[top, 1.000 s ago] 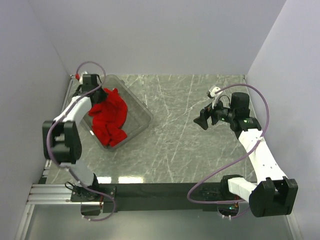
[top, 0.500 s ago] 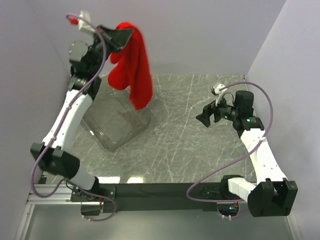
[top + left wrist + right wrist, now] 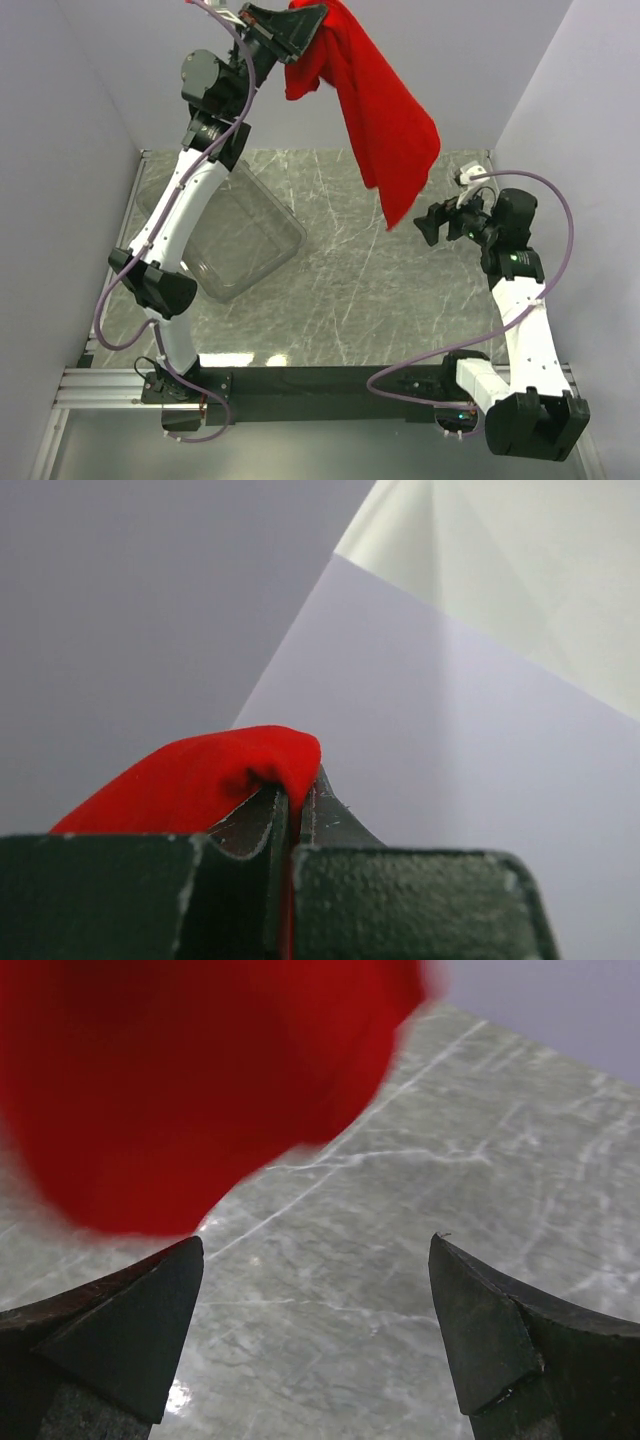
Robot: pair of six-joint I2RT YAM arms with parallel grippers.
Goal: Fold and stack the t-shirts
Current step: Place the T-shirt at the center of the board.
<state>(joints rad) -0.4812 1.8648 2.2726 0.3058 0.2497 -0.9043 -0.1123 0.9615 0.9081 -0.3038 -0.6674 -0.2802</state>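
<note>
A bright red t-shirt hangs high in the air from my left gripper, which is shut on a fold of its cloth. The shirt trails down and to the right, its lower tip ending just left of my right gripper. My right gripper is open over the marble table, nothing between its fingers. The blurred red cloth fills the upper left of the right wrist view, just beyond the left fingertip.
A clear plastic bin sits empty on the left of the grey marble table. White walls enclose the back and both sides. A black rail runs along the near edge by the arm bases.
My left arm has lifted the shirt out of the bin and swung it up and to the right. The right gripper has shifted slightly right and stays open.
</note>
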